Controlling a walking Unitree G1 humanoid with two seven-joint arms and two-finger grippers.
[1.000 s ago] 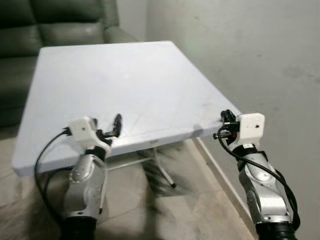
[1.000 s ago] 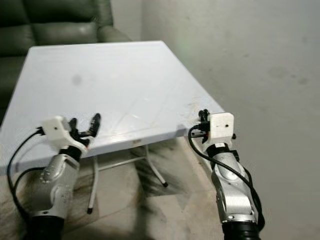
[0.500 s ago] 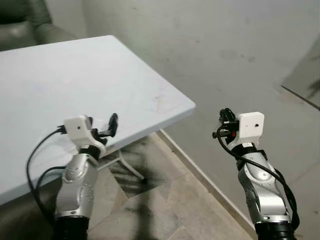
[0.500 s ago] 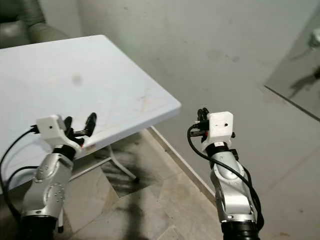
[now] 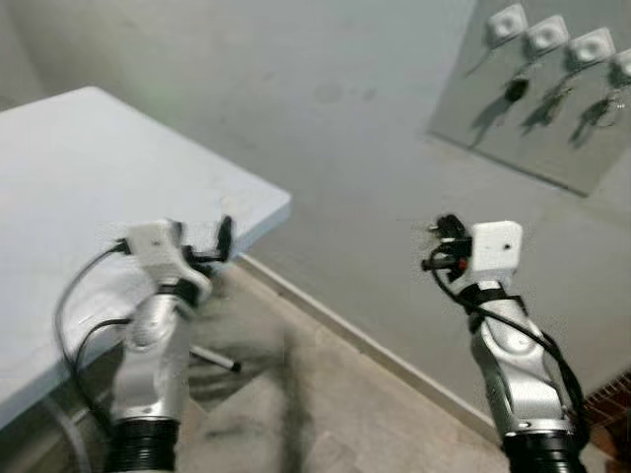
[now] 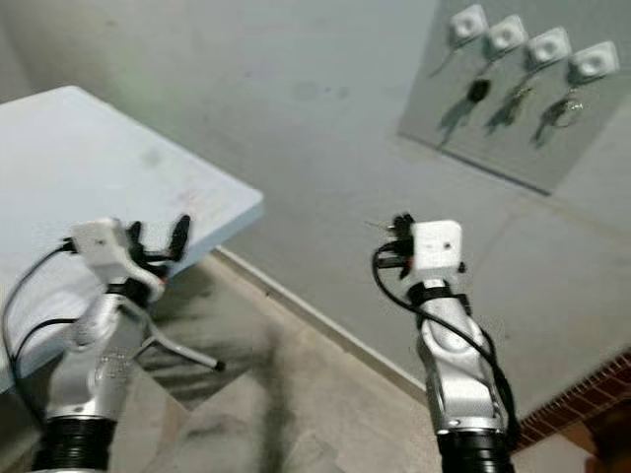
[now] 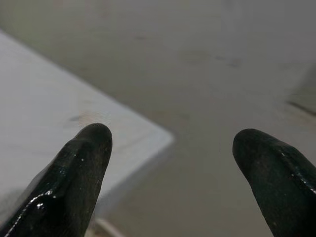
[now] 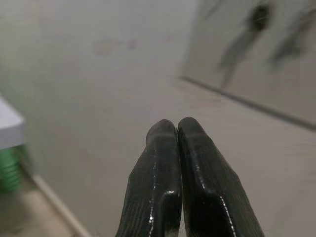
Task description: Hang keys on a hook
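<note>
- The room is bare and dim: a grey plaster wall [image 5: 325, 108] runs across the far side, marked with faint stains, and meets a mottled beige tiled floor [image 5: 335, 414] along a pale skirting line that slants from the left down to the right.
- A white folding table [image 5: 89, 187] stands at the left, its corner pointing toward the wall; one thin metal leg [image 6: 187, 350] shows beneath it, casting a dark shadow on the floor.
- High on the far right of the wall hangs a smooth grey panel [image 6: 513, 128] carrying a row of four white hooks [image 6: 508, 34].
- Keys [image 6: 478, 91] already dangle from the hooks, a dark fob under the second and metal rings further right; they are too small and blurred to make out in detail.
- A strip of red brick [image 6: 582, 399] shows at the lower right edge.
- The left gripper [image 5: 212, 241] is raised just beside the table corner, its two black fingers [image 7: 81, 163] spread well apart with nothing between them.
- The right gripper [image 8: 177, 133] is held up in mid-air on the right, aimed at the wall below the panel, fingertips pressed together; whether anything is pinched between them cannot be told.
</note>
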